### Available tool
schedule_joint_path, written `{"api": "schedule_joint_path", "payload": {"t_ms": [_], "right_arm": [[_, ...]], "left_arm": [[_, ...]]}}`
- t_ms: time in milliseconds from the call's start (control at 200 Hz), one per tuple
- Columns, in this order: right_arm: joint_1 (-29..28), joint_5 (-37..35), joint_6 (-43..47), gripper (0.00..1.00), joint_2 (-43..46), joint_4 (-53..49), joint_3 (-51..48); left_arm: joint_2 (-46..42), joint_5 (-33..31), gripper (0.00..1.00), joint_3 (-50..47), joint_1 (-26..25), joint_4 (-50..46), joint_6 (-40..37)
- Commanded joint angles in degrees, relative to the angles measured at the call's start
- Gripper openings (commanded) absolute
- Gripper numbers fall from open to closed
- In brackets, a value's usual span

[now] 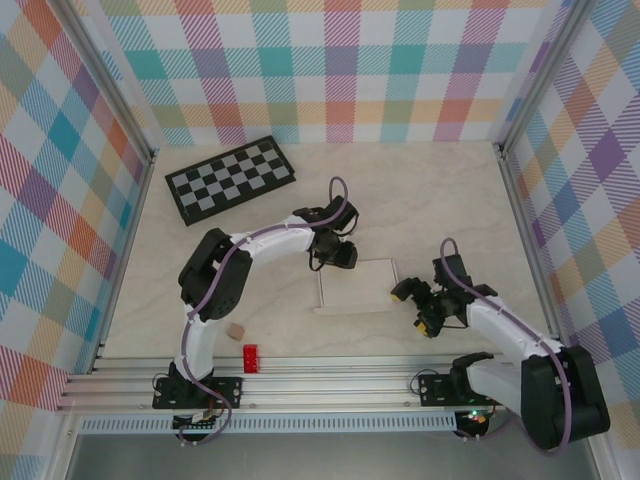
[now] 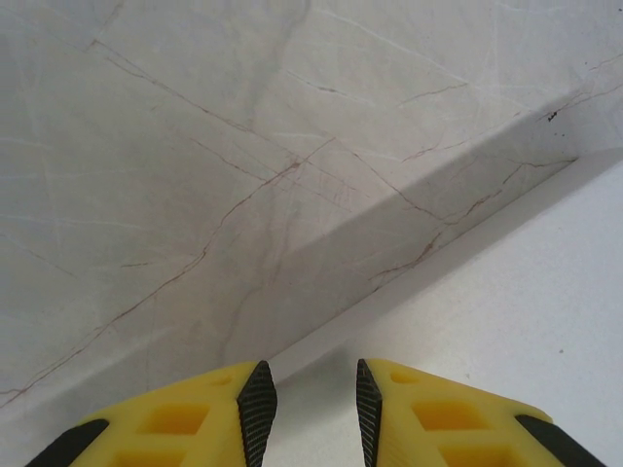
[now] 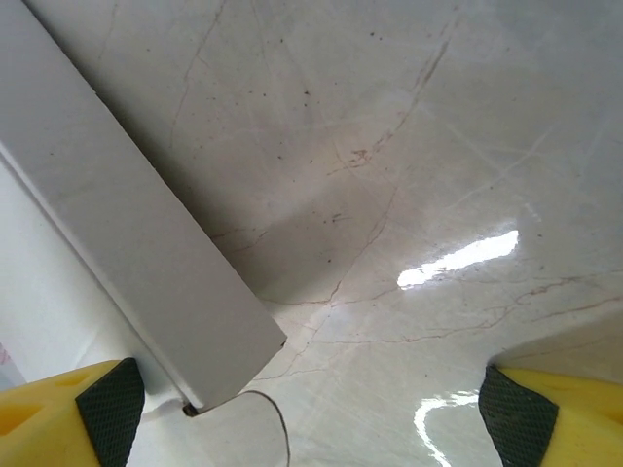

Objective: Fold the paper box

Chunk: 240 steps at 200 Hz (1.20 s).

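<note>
Seeing left gripper [image 1: 337,252] in top external at far edge of the paper box [image 1: 360,288], near its left corner, jaw gap too small for reading there. Spotting right gripper [image 1: 415,308] just off box's right edge, yellow fingers [image 1: 402,291] spread wide, gripping nothing. Finding box lying flat in middle of table [image 1: 450,200], between both grippers. Logging checkerboard [image 1: 230,180] far left, skewed, well apart from box; red block [image 1: 250,357] and small tan bit [image 1: 235,329] near front rail [image 1: 330,375], beside left arm [image 1: 205,300]. Noting bare table behind and right of box; plaid walls [image 1: 340,60] hemming in three sides.

Moving to left wrist: catching jaw gap that overhead view is blurring, with yellow fingers [image 2: 175,418] narrowly parted, black pads [image 2: 258,409] pinching nothing, hanging over box's white face right at its edge. Tracing that edge running diagonally, throwing shadow on veined table, open surface beyond.

Moving to right wrist: catching pads [image 3: 109,413] far apart, box's grey side wall coming in from upper left, corner ending just beside left-of-frame pad, not clamped. Picking up thin dark strand [image 3: 273,413] curling off corner, thread or hair, can't tell. Seeing glossy bare table with glare streak between pads.
</note>
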<state>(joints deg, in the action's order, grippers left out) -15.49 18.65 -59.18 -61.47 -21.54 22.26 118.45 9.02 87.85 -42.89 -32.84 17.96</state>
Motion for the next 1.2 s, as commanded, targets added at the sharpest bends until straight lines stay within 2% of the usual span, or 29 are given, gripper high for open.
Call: {"api": "schedule_joint_path", "payload": {"t_ms": [0, 75, 290, 545, 625, 720, 810, 885, 1090, 1195], "right_arm": [[-4.18, 18.76, -0.89, 0.93, -4.01, 57.25, -4.91], [-4.20, 19.80, -2.85, 0.93, -6.45, 63.29, -5.01], [-4.53, 18.59, -9.08, 0.92, -10.82, 72.18, -4.10], [-5.61, 15.20, -11.72, 0.91, -7.01, 72.21, -1.08], [-5.44, 14.75, -9.50, 0.91, -4.01, 68.35, 0.94], [-5.44, 14.23, -3.49, 0.92, 2.00, 58.26, 5.74], [-4.93, 13.03, 0.77, 0.93, 6.16, 47.22, 10.84], [-4.90, 11.26, 5.03, 0.93, 7.27, 33.45, 16.01], [-4.07, 11.57, 4.49, 0.90, 6.33, 29.89, 11.56], [-4.02, 3.92, 15.63, 0.90, 10.72, 13.88, 15.03]], "left_arm": [[5.11, -0.87, 0.33, -3.72, 0.69, -4.68, -0.37], [5.21, -0.85, 0.33, -3.75, 0.79, -4.71, -0.30], [5.21, -0.58, 0.33, -3.40, 1.06, -5.18, -0.16], [5.30, -0.33, 0.33, -3.07, 1.46, -5.48, -0.16], [5.29, -0.39, 0.33, -2.99, 1.56, -5.57, -0.11], [5.05, -0.31, 0.33, -3.10, 1.58, -5.75, -0.17], [4.78, -0.32, 0.33, -3.29, 1.59, -5.84, -0.23], [4.71, -0.32, 0.33, -3.30, 1.76, -5.96, -0.26], [4.09, -0.36, 0.33, -2.74, 2.20, -5.84, -0.02], [3.42, 0.05, 0.33, -1.94, 2.62, -6.37, 0.35]]}}
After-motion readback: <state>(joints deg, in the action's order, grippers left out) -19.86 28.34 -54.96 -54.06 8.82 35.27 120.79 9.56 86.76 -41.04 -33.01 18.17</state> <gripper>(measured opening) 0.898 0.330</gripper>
